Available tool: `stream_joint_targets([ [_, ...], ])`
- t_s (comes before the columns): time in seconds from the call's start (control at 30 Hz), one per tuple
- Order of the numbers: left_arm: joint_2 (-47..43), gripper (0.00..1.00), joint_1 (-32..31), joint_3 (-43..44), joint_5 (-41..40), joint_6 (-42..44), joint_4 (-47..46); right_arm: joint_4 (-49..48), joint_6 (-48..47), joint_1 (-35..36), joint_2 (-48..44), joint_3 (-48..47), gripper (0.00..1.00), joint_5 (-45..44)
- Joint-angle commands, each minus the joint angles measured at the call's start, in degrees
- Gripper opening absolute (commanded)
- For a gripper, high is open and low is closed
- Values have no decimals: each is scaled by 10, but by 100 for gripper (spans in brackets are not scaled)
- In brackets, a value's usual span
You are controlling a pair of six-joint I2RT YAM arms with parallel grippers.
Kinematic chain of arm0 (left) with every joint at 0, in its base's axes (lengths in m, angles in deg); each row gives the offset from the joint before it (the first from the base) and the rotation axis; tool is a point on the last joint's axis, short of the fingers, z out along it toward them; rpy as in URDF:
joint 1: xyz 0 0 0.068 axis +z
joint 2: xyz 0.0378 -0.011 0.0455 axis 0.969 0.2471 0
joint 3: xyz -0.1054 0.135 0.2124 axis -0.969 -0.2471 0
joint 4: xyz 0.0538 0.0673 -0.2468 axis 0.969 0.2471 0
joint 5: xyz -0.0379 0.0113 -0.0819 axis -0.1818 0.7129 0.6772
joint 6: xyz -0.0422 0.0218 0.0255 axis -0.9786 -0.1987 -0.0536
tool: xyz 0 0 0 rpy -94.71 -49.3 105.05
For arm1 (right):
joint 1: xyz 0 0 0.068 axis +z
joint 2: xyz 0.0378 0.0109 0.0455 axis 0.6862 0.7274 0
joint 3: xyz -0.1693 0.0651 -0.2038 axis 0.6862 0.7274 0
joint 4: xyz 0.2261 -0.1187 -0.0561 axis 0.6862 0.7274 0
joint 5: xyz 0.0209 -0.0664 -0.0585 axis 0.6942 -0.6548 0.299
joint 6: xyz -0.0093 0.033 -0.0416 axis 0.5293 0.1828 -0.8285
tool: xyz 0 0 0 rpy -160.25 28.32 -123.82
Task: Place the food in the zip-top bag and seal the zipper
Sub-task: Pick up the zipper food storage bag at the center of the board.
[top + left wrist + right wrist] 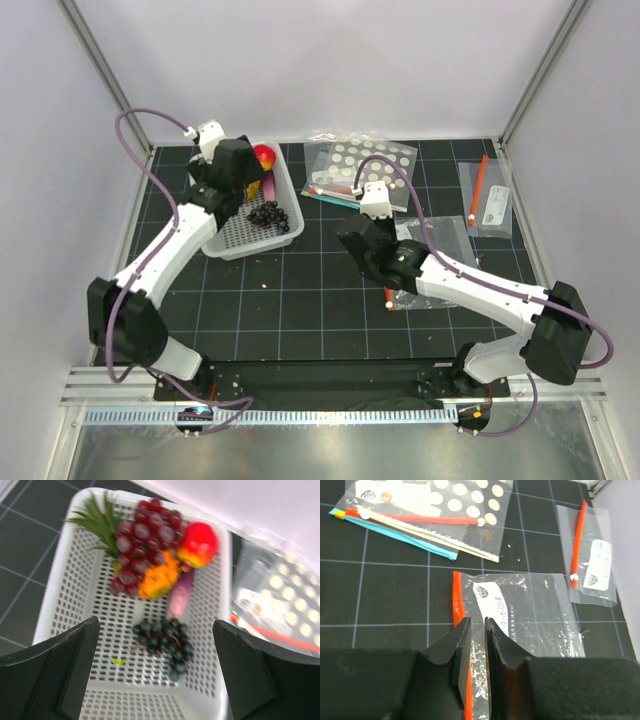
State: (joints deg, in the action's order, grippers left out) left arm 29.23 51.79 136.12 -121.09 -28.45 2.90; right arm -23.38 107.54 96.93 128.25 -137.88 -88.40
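Left gripper (pixel 156 625) spread wide, dark grapes (pixel 162 640) dead ahead in the basket (pixel 65 590) — right gripper (pixel 477 622) fingers nearly together in the air well above the bag (pixel 530 610), not pinching it.

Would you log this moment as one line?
left gripper: open above basket | right gripper: nearly closed well above bag, not grasping it | food: in basket

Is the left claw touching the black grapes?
Apart. The left wrist view shows the left gripper open, with basket floor between each finger and the black grapes.
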Motion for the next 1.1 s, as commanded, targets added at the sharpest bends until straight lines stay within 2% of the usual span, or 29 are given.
stream_joint_targets([
  [0.0, 59, 100, 50, 50, 5, 0, 37, -32, 1, -7, 19, 7, 26, 39],
  [0.07, 105, 100, 79, 65, 19, 3, 38, -30, 8, -16, 29, 7, 29, 52],
  [0.13, 134, 100, 95, 92, 25, 11, 39, -27, 14, -20, 44, 5, 38, 75],
  [0.17, 157, 100, 97, 109, 26, 16, 42, -27, 14, -23, 46, 5, 54, 82],
  [0.27, 176, 100, 98, 122, 26, 32, 42, -34, 15, -29, 51, 10, 77, 96],
  [0.4, 122, 100, 95, 53, 49, 7, 1, -27, 27, -53, 72, 10, 79, 116],
  [0.53, 39, 100, 75, -30, 57, -40, -20, -5, 43, -67, 122, 12, 70, 100],
  [0.67, -43, 100, 36, -111, 70, -66, -36, 22, 60, -67, 166, 12, 67, 64],
  [0.83, -126, 100, 9, -168, 100, -57, -50, 59, 86, -67, 205, 8, 64, 53],
  [0.93, -149, 100, 7, -202, 109, -48, -77, 81, 112, -68, 223, 2, 62, 24],
  [1.07, -148, 100, 4, -195, 115, -34, -77, 133, 152, -67, 254, -22, 59, -15],
])
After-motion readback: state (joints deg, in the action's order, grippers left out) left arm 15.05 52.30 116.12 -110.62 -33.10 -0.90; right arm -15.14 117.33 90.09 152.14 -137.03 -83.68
